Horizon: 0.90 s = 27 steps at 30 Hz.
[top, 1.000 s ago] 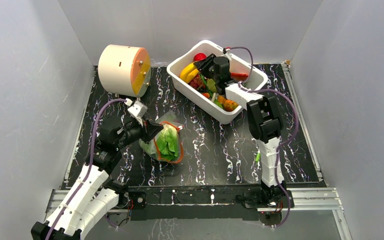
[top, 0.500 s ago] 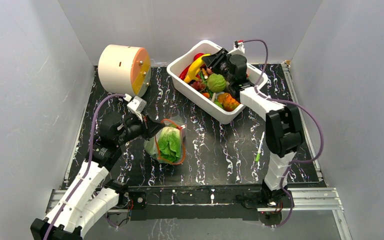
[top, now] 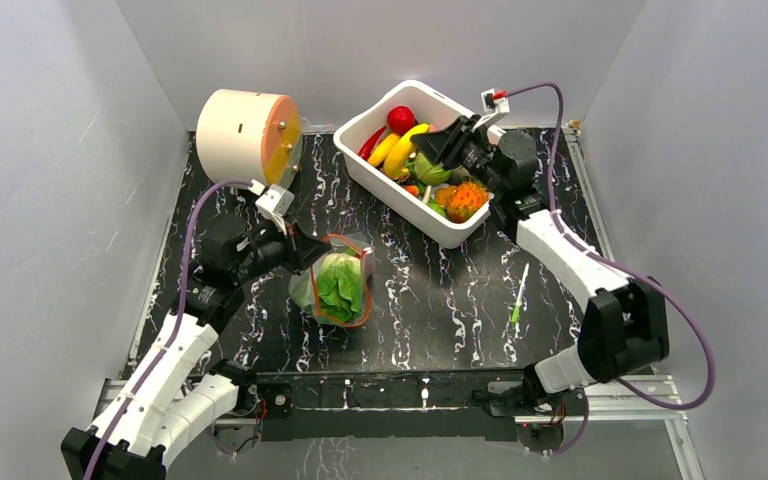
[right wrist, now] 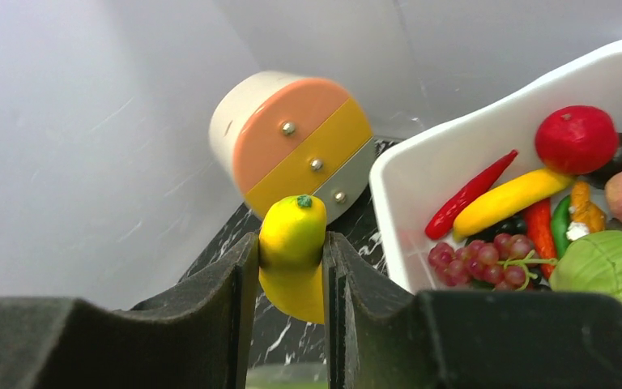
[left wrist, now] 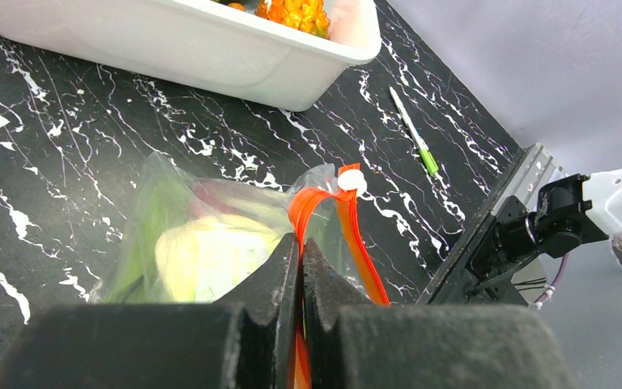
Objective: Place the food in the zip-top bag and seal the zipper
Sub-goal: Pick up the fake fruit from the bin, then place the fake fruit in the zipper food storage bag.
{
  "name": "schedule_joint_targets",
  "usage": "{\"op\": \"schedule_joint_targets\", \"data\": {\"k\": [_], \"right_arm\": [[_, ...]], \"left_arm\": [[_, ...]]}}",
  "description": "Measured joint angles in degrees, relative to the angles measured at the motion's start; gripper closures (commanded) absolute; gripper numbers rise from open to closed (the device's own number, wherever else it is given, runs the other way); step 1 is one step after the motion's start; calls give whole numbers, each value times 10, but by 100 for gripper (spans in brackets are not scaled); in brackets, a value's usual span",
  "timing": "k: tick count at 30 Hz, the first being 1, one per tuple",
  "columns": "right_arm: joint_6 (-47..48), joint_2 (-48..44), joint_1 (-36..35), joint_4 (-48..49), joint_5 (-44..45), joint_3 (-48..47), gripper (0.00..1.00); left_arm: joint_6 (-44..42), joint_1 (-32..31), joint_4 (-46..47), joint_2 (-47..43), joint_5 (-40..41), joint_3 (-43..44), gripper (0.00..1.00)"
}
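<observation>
Zip-top bag lies on the black marbled surface just left of centre in the overhead view, with leafy greens already inside and its orange-red zipper curving around them. The left gripper is clenched on that zipper strip at the mouth edge, lifting one lip. A small white slider tab sits where the strip folds. The right gripper, at the upper middle of the overhead view above the white tub, is grasping a yellow toy fruit with a green tip, pinched upright between its fingers. More food remains in the tub. The cream cylinder stands at the upper left, well apart from the bag. The step in hand looks like carrying this yellow fruit to the bag. To do it well, the fruit should probably travel high enough to pass over the tub's near wall, then come down toward the lower left onto the bag's mouth. From the left wrist camera the mouth appears narrow, so the left gripper likely needs to hold its lip raised and steady. Lowering the fruit between the orange lips, beside the greens rather than onto the strip, and letting go only once it is inside should keep it from rolling off across the surface.
</observation>
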<state>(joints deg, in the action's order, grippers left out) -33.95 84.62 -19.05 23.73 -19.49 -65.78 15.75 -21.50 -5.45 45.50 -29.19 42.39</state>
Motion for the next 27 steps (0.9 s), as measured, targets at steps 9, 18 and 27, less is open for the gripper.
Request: {"op": "schedule_joint_targets", "data": {"k": [9,18,27], "right_arm": [[29,-126,0,-26,-123,72,85],[57,-202,-54,-20,-210,103,82],[106,-205,-186,-32,-221,102,81]], "left_arm": [[19,0,-10,5,-1,7,100],[40,0,-14,32,0,25,100],[49,0,-19,34,3,30,100]]}}
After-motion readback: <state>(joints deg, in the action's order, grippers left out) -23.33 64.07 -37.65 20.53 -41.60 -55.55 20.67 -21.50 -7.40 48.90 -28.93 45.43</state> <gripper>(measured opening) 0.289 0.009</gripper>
